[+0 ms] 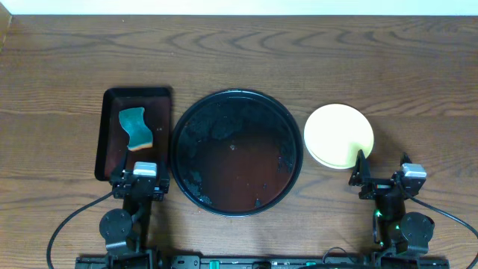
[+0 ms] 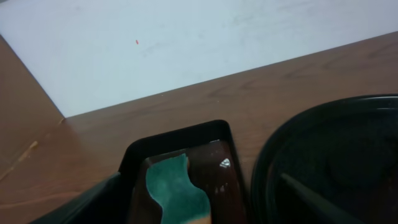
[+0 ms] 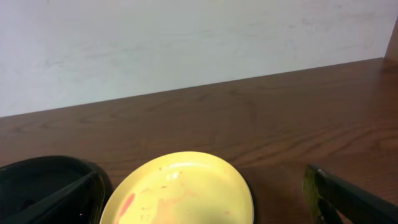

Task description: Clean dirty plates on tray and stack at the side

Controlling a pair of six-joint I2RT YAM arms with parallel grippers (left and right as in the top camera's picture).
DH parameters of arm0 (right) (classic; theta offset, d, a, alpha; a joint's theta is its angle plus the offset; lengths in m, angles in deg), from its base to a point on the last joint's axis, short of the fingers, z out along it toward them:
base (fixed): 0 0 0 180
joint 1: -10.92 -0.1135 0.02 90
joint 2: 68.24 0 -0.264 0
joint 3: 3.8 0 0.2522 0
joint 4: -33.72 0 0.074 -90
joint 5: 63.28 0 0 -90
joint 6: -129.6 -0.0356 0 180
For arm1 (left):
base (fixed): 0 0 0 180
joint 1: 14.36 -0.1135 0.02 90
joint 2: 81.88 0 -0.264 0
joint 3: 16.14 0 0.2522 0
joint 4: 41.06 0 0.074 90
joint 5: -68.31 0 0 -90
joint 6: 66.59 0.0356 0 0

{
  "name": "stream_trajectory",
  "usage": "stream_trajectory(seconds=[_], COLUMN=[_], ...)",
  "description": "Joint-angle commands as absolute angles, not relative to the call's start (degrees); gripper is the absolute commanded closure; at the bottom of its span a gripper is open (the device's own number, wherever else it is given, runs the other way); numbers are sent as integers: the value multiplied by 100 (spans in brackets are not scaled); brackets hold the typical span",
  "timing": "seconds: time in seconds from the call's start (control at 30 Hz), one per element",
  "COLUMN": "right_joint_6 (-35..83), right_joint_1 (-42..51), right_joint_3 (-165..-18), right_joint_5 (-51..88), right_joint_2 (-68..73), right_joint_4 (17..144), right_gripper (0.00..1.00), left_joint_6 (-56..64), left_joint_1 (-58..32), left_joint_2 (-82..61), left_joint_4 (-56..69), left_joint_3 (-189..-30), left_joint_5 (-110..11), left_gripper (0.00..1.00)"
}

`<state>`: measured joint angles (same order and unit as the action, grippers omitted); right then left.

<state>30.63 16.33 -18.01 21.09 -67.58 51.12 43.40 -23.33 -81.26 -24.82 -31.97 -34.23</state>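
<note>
The round black tray point(image 1: 237, 152) lies mid-table with no plate on it; its floor looks wet and speckled. It also shows in the left wrist view point(image 2: 323, 155) and the right wrist view point(image 3: 37, 180). A pale yellow plate point(image 1: 338, 134) lies on the table right of the tray, with faint red smears in the right wrist view point(image 3: 186, 193). A pale rim shows just under its near edge; any plate beneath is otherwise hidden. My left gripper point(image 1: 140, 172) point(image 2: 199, 180) is open and empty near the front edge. My right gripper point(image 1: 382, 168) point(image 3: 202, 174) is open and empty, just in front of the yellow plate.
A rectangular black tray point(image 1: 112, 138) stands left of the round tray, with a teal sponge point(image 1: 135, 127) point(image 2: 174, 190) in it. The wooden table runs to a white wall at the back.
</note>
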Motion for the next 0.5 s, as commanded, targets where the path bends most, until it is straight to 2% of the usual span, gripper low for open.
stream_trajectory(seconds=[0.0, 0.47], right_joint_6=[2982, 2982], right_joint_1=[1592, 1592], right_joint_3=[-1788, -1788], right_joint_5=[2068, 2068], right_joint_2=[-6793, -6790], right_joint_4=[5127, 5127], right_gripper=[1, 1], left_joint_6=[4427, 4375], left_joint_1=[-2329, -2326], left_joint_2=[-8179, -8181], left_joint_4=[-2418, -3122], left_joint_3=[-3013, -3013], left_joint_5=[-3314, -3237], left_gripper=[23, 23])
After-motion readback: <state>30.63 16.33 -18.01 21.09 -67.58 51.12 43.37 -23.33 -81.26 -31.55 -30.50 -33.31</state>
